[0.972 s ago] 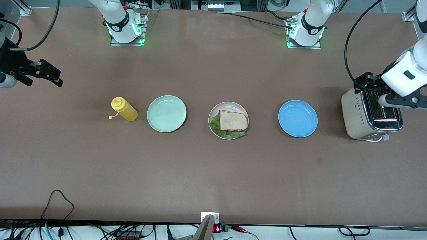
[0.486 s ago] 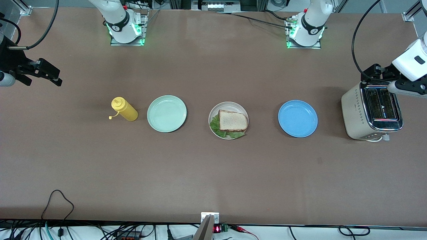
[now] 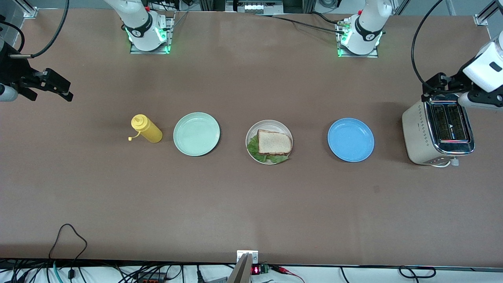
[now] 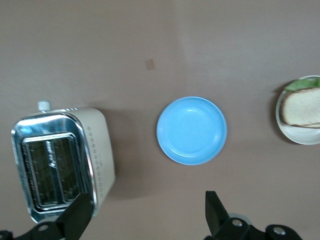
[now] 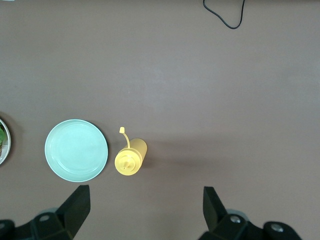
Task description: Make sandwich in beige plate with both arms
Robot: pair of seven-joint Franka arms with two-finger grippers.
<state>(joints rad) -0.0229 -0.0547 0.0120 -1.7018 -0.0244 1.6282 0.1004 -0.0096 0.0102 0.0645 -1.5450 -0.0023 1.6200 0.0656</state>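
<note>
The sandwich [image 3: 274, 144] lies on the beige plate [image 3: 268, 125] mid-worktop, between the green plate [image 3: 196, 134] and blue plate [image 3: 350, 140], while the left gripper [image 3: 431, 85] hangs above the toaster [image 3: 437, 131] and the right gripper [image 3: 53, 87] waits over the worktop's right-arm end, both with fingers apart and empty.

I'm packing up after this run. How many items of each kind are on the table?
Plates: 3, a mint-green plate, a beige plate and a blue plate
Sandwiches: 1, the sandwich on the beige plate
Squeeze bottles: 1, the yellow bottle
Toasters: 1, the toaster
Total: 6
</note>
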